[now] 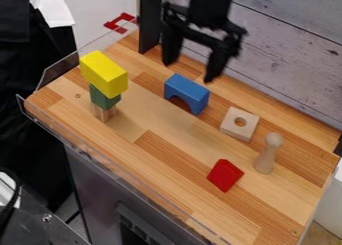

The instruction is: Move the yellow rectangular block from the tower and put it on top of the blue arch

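Yellow block (105, 72) is topping the tower (103, 98); the gripper (188, 72) is hanging near the arch (188, 90), its fingers standing apart.

I see the yellow rectangular block (104, 73) lying atop the tower (105, 96); the blue arch (187, 93) stands upright, apart.

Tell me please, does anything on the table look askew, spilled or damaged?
Nothing looks spilled or damaged. The yellow block looks slightly odd: wider than the green block under it, it overhangs and seems top-heavy.
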